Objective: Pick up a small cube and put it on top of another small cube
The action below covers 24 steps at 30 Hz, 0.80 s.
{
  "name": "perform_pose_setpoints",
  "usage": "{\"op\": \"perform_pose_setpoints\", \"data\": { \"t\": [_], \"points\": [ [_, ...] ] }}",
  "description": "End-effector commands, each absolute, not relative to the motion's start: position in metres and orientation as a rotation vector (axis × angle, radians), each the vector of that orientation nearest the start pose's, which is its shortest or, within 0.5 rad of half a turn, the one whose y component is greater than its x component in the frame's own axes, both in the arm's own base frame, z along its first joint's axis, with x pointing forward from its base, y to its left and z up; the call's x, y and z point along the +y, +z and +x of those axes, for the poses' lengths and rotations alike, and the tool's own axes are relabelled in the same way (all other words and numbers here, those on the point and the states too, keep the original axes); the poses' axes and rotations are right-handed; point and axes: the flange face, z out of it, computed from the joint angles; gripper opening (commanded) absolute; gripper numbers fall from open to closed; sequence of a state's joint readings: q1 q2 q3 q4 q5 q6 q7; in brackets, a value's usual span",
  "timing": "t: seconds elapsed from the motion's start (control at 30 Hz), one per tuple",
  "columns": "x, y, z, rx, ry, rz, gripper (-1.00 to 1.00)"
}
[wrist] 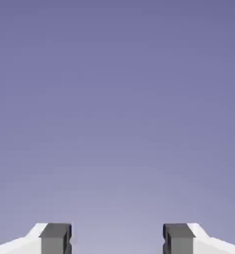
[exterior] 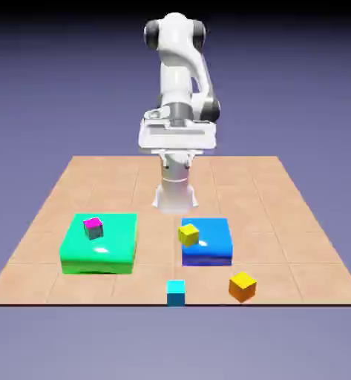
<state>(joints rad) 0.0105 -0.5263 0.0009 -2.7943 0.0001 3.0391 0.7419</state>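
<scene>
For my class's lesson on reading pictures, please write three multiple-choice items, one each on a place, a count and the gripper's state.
1. Where is the magenta-topped cube?
A) On the blue block
B) On the green block
C) Beside the cyan cube

2. How many small cubes show?
A) Two
B) Six
C) Four

3. How is the gripper?
A) Open, empty
B) Shut, empty
C) Holding a cube

1: B, the magenta-topped cube sits on the green block.
2: C, the exterior view shows four.
3: A, the gripper has its fingertips wide apart, only backdrop between.
</scene>
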Motion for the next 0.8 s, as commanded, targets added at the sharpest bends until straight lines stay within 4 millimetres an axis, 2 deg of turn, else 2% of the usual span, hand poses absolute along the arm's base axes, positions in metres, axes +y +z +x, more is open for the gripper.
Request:
{"op": "perform_pose_setpoints", "data": {
  "t": [0.0,0.2,0.4,0.57,0.73,0.77],
  "points": [
    [0.004,0.441,0.404,0.965,-0.987,-2.519,0.00],
    [0.004,0.387,0.441,1.010,-0.834,-2.607,0.00],
    [0.003,0.322,0.470,1.052,-0.672,-2.686,0.00],
    [0.002,0.261,0.486,1.086,-0.532,-2.743,0.00],
    [0.001,0.196,0.494,1.118,-0.385,-2.794,0.00],
    [0.001,0.190,0.494,1.120,-0.373,-2.798,0.00]
  ]
}}
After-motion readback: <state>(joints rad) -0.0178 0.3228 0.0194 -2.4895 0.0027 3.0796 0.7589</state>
